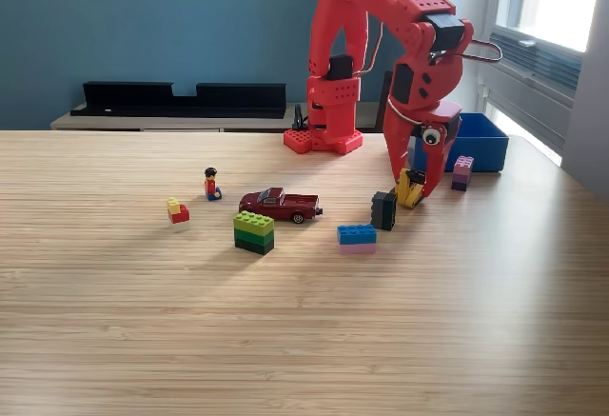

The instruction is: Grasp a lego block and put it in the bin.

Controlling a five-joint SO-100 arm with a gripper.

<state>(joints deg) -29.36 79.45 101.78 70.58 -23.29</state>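
The red arm's fingers (414,188) are reaching down to the tabletop (304,340) and are closing around a yellow lego block (411,188), which is sitting tilted between them, low at the tips. The bin (481,142) is lying just behind the fingers and toward the exterior view's right, its long axis running across the view. A black block (383,209) is standing just beside the fingers on the exterior view's left, and a purple block (462,171) is sitting between the fingers and the bin.

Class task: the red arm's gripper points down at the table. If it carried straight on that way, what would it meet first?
Most likely the yellow block between the gripper's fingertips, then the wooden table beneath; depth is unclear from this single view.
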